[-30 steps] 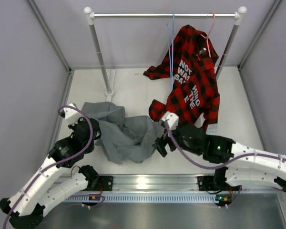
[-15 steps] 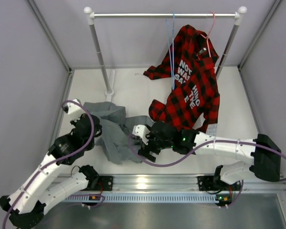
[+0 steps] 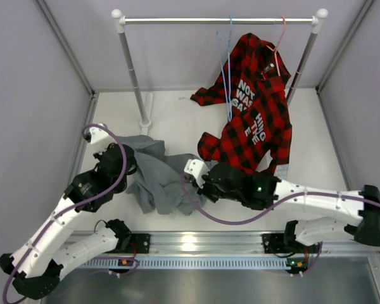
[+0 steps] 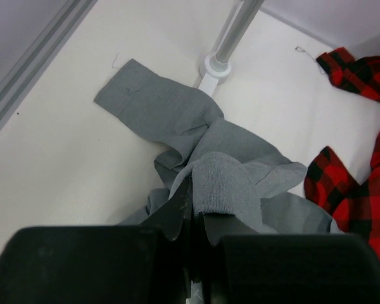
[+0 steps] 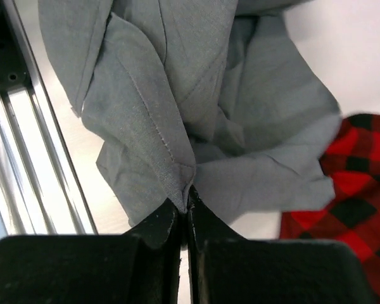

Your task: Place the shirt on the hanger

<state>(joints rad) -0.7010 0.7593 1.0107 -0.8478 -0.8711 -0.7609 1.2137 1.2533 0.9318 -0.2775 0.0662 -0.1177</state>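
Grey soft-fabric shirt point(image 3: 157, 180) lies crumpled on the white worktop point(image 3: 177, 120), near-left area, btwn the two arms & not on a hanger. One sleeve w/ a flat cuff stretches toward the round foot of the rack's silver post point(image 4: 237, 25); the rest is bunched in folds. Left fingers point(image 4: 179, 212), black, are clenched on a raised fold of the grey cloth, which drapes over their tips in the left wrist cam. Right fingers point(image 5: 170, 223), also black, are pinched tight on a stitched edge of the same shirt, w/ cloth spreading out ahead of them; the silver aluminium rail point(image 5: 25, 158) at the near edge shows just beside that part of the cloth. Right side of the grey heap sits just beside the low end of the red-and-black plaid shirt w/ white lettering point(image 3: 256, 111); can't tell if they touch. Plaid shirt hangs from a thin pink hanger point(image 3: 283, 28) on the silver horizontal bar point(image 3: 177, 20) at the back, its lower part reaching down to the worktop. Thin light-blue wire hanger point(image 3: 229, 76) hangs by its hook on the same bar, at the plaid shirt's left edge in the top cam, well apart from the grey shirt.
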